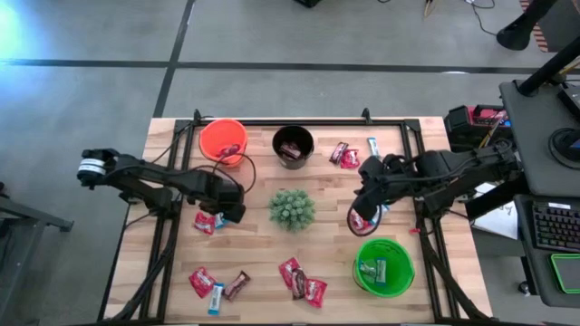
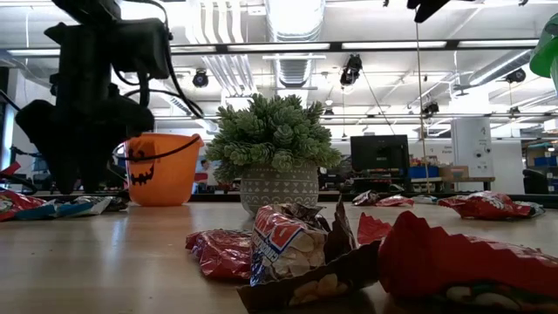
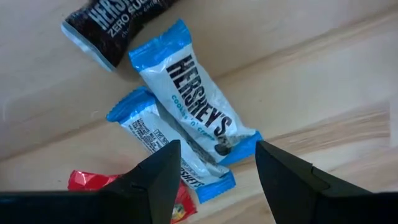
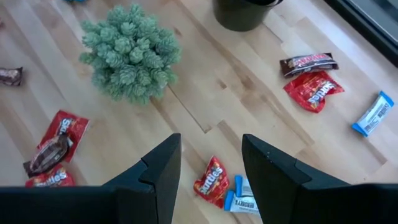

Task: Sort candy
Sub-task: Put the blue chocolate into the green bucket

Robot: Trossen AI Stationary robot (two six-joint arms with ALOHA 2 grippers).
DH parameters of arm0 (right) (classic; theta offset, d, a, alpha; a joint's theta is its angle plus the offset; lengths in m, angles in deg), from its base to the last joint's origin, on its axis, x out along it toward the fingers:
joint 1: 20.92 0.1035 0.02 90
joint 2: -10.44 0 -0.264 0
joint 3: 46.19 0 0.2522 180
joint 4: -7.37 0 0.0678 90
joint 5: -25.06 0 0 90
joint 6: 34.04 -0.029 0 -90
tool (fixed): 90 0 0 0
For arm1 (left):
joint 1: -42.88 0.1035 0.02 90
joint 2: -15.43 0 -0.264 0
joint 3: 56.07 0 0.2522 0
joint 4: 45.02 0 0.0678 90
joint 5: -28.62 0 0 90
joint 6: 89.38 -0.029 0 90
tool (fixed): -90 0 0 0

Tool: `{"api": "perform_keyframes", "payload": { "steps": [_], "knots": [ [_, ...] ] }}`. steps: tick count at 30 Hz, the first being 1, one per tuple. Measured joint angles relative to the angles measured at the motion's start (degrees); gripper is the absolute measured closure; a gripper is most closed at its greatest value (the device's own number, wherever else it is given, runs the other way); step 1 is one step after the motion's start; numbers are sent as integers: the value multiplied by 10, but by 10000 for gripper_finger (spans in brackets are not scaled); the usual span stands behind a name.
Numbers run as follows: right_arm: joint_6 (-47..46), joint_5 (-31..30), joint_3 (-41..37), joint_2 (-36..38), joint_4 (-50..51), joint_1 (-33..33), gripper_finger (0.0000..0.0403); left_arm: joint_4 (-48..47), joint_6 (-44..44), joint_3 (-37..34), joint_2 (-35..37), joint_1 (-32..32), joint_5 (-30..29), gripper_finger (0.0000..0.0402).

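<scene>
The candy lies scattered on the wooden table (image 1: 435, 272). Two light blue candies (image 3: 189, 106) (image 3: 168, 146) lie overlapping, with a dark brown one (image 3: 115, 25) and a red one (image 3: 93, 183) beside them. My left gripper (image 3: 217, 149) points straight down just over them, left of the plant, open; its fingers stand on either side of the blue candies' end. My right gripper (image 4: 211, 146) hangs high over the table's right half, open with nothing between its fingers, above a red candy (image 4: 211, 180) and a blue one (image 4: 242, 196).
A spiky green plant ball (image 1: 292, 208) stands mid-table. An orange bucket (image 1: 223, 140) and a black bucket (image 1: 293, 145) stand at the far edge, and a green bucket (image 1: 383, 265) at the near right. More candy lies near left (image 1: 204, 282), near middle (image 1: 304, 281) and far right (image 1: 343, 154).
</scene>
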Motion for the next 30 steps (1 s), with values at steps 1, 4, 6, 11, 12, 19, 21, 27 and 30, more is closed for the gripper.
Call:
{"api": "perform_keyframes", "payload": {
  "steps": [1, 4, 6, 11, 12, 19, 21, 27, 30],
  "knots": [
    [0, 0, 0, 0, 0, 3, 241, 1, 2, 0, -1, -1, -1, 213],
    [0, 1, 0, 2, 0, 9, 241, 11, 10, 0, -4, -1, -3, 213],
    [0, 1, 0, 2, 1, 14, 241, 17, 19, 0, -7, -1, -3, 213],
    [0, 0, 0, 2, 0, 22, 241, 28, 61, 0, -14, -1, -13, 213],
    [0, 1, 0, 2, 0, 24, 241, 28, 69, 0, -16, -1, -13, 213],
    [-1, 1, 0, 2, 0, 36, 241, 28, 107, 0, -46, -1, -13, 214],
    [-1, 0, 0, 2, 0, 40, 241, 30, 107, 0, -57, -1, -8, 219],
    [-3, 12, 0, 3, -1, 46, 241, 48, 85, 0, -84, -3, 0, 261],
    [-3, 14, 0, 3, 0, 46, 241, 51, 75, 0, -85, -8, 2, 302]
  ]
}}
